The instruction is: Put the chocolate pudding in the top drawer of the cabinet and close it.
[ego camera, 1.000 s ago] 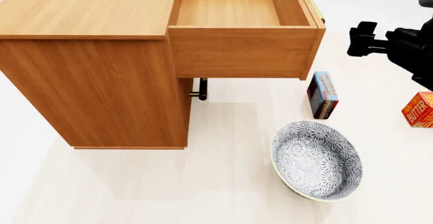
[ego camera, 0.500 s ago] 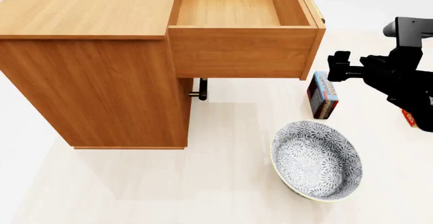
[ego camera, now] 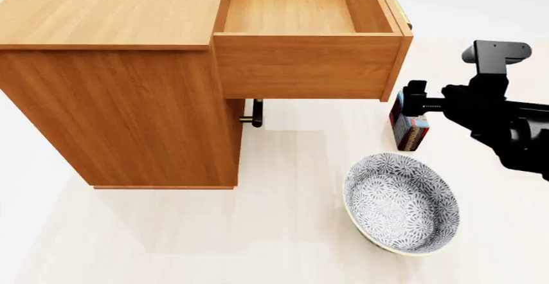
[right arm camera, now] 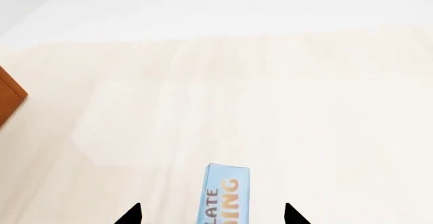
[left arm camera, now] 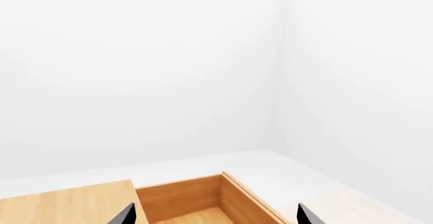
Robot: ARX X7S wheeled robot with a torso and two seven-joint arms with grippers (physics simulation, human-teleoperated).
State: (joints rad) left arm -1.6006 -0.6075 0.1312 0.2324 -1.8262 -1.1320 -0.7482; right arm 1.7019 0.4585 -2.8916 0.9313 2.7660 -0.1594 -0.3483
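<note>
The cabinet [ego camera: 112,78] stands on the pale floor [ego camera: 215,232], and its top drawer [ego camera: 305,53] is pulled far out, so the inside is open from above and shows only bare wood. Under the near side wall of the drawer, one dark handle [ego camera: 254,113] of a lower drawer is visible. The pudding box [ego camera: 409,128] stands on its thin edge on the floor, just beside the front right corner of the open drawer and a little lower than it. The right gripper [ego camera: 415,97] is directly over the upper end of the box in the head view. In the right wrist view the blue face of the pudding box [right arm camera: 222,196] lies between the two dark fingertips [right arm camera: 132,215], with a clear gap at each side, so the fingers are spread and hold nothing. A patterned bowl [ego camera: 400,203] sits on the floor near the box, toward the camera, and the two do not touch. The floor beyond the box is free. The left gripper [left arm camera: 215,216] shows only two dark tips, set wide apart, away from the open drawer [left arm camera: 196,201], with nothing between them.
</note>
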